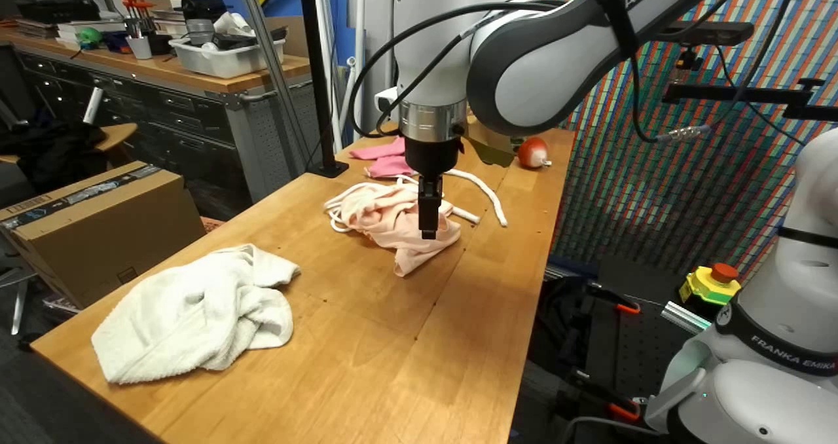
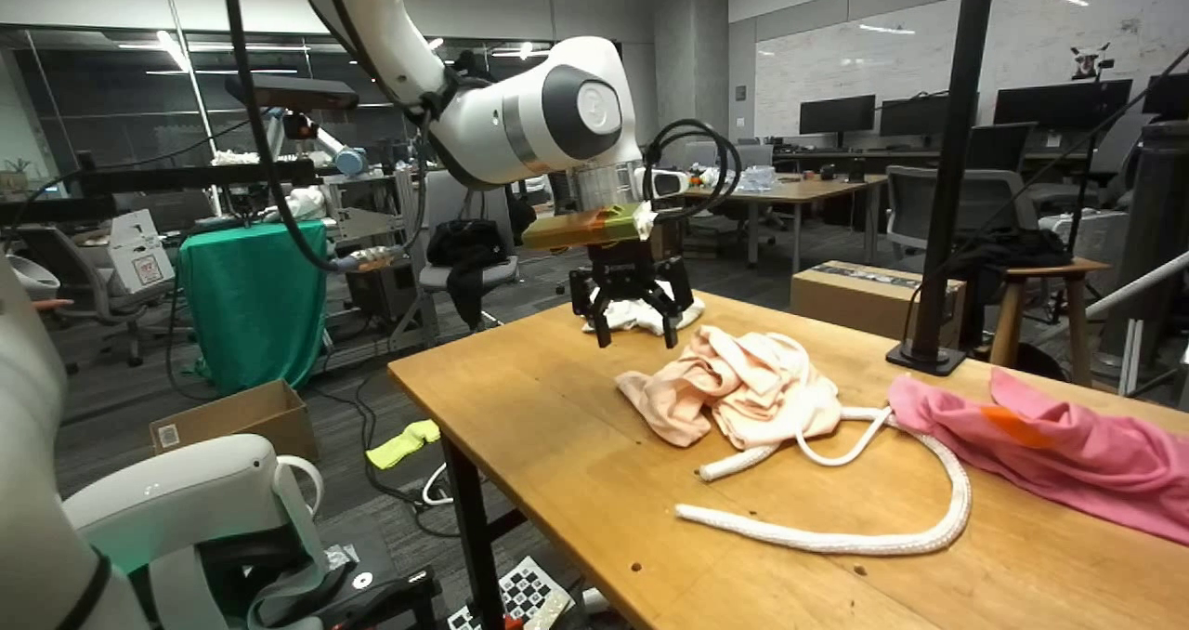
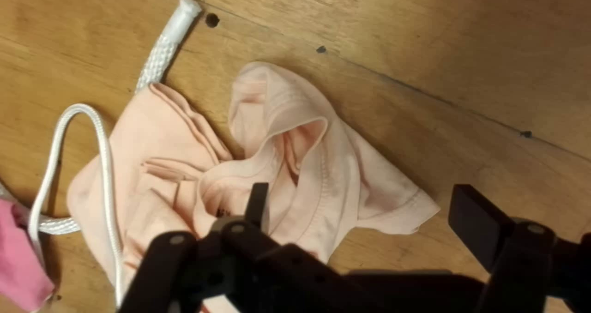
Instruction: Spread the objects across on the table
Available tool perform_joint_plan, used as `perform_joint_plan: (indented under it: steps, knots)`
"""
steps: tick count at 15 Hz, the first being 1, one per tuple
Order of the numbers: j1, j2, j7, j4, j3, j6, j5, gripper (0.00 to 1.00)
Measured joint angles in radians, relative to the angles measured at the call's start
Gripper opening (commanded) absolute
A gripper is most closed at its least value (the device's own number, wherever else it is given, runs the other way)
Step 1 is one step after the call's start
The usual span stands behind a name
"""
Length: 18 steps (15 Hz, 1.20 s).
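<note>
Hand pointing down over peach cloth; white towel crumpled on table.

The table is bright and a bit shiny in an exterior view. White lines glow on the whiteboard and in the dark glass. In the wrist view, soft shadows lie beside the peach cloth, the top right looks dim, and the gripper is dark and a bit blurry

In an exterior view, towel at front left on table, shirt behind to the right, rope partly under shirt, one more cloth farther back.
</note>
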Motion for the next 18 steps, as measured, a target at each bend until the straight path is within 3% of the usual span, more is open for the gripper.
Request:
perform_joint_plan:
  steps: [4, 8, 18]
  knots:
    - [0.006, 0.021, -0.066, -0.019, 0.005, 0.021, 0.048, 1.00]
    - [0.014, 0.060, -0.068, -0.035, 0.010, 0.117, 0.045, 1.00]
    - [0.011, 0.142, -0.001, -0.031, -0.029, 0.241, -0.084, 1.00]
